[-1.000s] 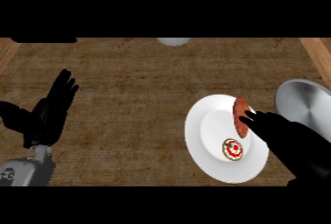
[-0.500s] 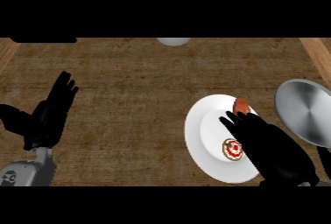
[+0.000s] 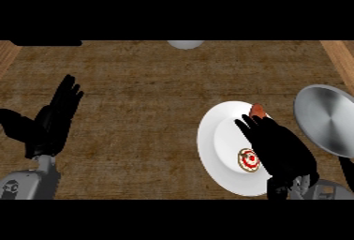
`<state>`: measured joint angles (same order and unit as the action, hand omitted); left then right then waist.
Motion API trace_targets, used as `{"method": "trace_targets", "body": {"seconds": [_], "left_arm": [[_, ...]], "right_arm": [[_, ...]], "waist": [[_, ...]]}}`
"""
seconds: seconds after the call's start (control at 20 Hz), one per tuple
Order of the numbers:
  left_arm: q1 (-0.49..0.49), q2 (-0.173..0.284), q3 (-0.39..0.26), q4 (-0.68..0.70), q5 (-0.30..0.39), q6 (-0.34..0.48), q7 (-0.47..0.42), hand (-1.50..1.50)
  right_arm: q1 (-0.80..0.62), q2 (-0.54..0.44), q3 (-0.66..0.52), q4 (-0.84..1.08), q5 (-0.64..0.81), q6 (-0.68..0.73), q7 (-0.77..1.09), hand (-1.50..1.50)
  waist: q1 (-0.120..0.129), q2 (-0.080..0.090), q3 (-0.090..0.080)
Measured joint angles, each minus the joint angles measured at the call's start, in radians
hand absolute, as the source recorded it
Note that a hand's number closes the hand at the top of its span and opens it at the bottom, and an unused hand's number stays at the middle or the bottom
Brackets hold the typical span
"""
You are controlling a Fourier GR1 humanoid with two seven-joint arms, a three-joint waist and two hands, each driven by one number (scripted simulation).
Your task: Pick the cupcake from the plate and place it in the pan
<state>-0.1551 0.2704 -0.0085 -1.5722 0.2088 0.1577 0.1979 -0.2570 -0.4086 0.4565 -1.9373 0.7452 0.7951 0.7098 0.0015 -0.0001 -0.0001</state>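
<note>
A white plate (image 3: 220, 136) lies right of centre on the wooden counter. On it sits a small cupcake (image 3: 248, 160) with a red and white top. My right hand (image 3: 280, 148) reaches over the plate, fingers straight, just right of the cupcake and partly over it. A reddish-brown piece (image 3: 258, 110) shows at the plate's far rim beyond the fingertips. The grey metal pan (image 3: 326, 119) lies right of the plate, cut by the view's edge. My left hand (image 3: 50, 123) rests open at the left, fingers up.
A pale round object (image 3: 184, 44) sits at the counter's far edge, mostly cut off. Lighter wooden borders run along the left (image 3: 7, 55) and right (image 3: 342, 54) sides of the counter.
My right hand has slid left from over the pan side onto the plate, coming beside the cupcake. The left hand has stayed still.
</note>
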Motion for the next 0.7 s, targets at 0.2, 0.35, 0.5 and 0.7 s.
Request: {"method": "trace_targets", "body": {"seconds": [0.2,0.35,0.5,0.7], "left_arm": [[0.004,-0.004,0.022,-0.014,-0.001,-0.020,0.014,0.00],[-0.016,-0.011,0.037,-0.003,-0.006,-0.029,0.025,0.00],[-0.019,-0.021,0.040,0.003,-0.022,-0.033,0.026,0.00],[-0.008,-0.045,0.038,-0.017,-0.046,-0.026,0.029,0.00]], "right_arm": [[-0.018,0.042,-0.002,0.076,0.045,-0.006,-0.040,-1.50],[-0.027,0.047,-0.016,0.136,0.081,-0.017,-0.089,-1.50],[0.004,0.041,-0.008,0.172,0.121,-0.050,-0.140,-1.50],[0.020,0.064,-0.009,0.218,0.170,-0.096,-0.193,-1.50]], "waist": [[0.001,0.000,0.000],[0.001,0.000,0.000],[0.000,0.000,0.000],[0.000,0.000,0.000]]}}
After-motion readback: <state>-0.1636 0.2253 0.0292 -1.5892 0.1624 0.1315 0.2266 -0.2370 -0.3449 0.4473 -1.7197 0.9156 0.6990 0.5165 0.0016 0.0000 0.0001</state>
